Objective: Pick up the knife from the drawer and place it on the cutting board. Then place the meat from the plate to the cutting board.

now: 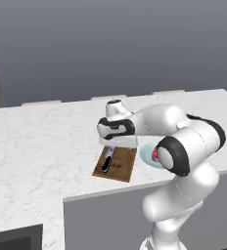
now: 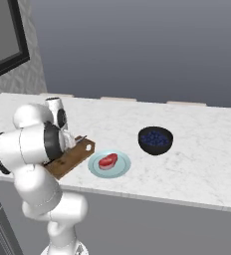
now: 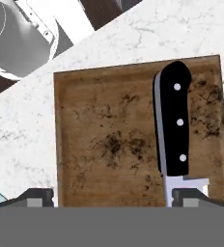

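My fingers: my gripper hangs over the cutting board, tips spread wide, nothing between them.
Knife: the knife lies flat on the board toward one long edge, black riveted handle pointing toward me, blade root just beside one of my fingertips. I judge it placed.
Board: it rests near the front edge of the counter, plate just beside it.
Plate: the pale blue plate lies flat on the marble.
Meat: the meat sits mid-plate. I expect it soft, light and slippery, so a gentle pinch across its narrower middle, closing from above, seems best.
Beyond: a dark bowl stands well clear.
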You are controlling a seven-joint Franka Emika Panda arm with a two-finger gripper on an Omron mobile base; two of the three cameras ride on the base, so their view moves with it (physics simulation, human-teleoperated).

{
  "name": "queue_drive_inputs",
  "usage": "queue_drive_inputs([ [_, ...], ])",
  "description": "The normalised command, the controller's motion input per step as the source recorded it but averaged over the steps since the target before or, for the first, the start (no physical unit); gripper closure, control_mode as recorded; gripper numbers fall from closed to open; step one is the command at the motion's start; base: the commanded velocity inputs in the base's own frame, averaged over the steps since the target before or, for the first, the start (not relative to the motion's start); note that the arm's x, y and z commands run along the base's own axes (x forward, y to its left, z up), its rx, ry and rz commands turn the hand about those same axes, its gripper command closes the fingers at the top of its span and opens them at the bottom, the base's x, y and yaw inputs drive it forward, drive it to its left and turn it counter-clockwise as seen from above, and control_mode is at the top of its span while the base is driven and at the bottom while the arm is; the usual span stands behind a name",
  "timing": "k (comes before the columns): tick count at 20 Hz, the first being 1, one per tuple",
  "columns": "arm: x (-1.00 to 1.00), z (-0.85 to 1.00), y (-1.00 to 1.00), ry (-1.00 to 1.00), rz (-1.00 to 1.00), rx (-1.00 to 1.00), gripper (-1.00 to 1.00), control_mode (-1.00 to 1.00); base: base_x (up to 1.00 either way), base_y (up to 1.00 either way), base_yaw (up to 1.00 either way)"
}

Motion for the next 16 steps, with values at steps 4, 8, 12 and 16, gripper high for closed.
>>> queue_drive_inputs([
  [4, -0.24, 0.71, -1.0, 0.0, -0.05, 0.0, -1.0, -1.0, 0.0, 0.0, 0.0],
  [8, -0.21, 0.39, -1.0, 0.0, -0.02, -0.02, -1.0, -1.0, 0.0, 0.0, 0.0],
  [12, -0.33, 0.02, -1.0, 0.0, 0.01, -0.06, -1.0, -1.0, 0.0, 0.0, 0.0],
  [16, -0.35, -0.04, -1.0, 0.0, 0.06, -0.06, -1.0, -1.0, 0.0, 0.0, 0.0],
])
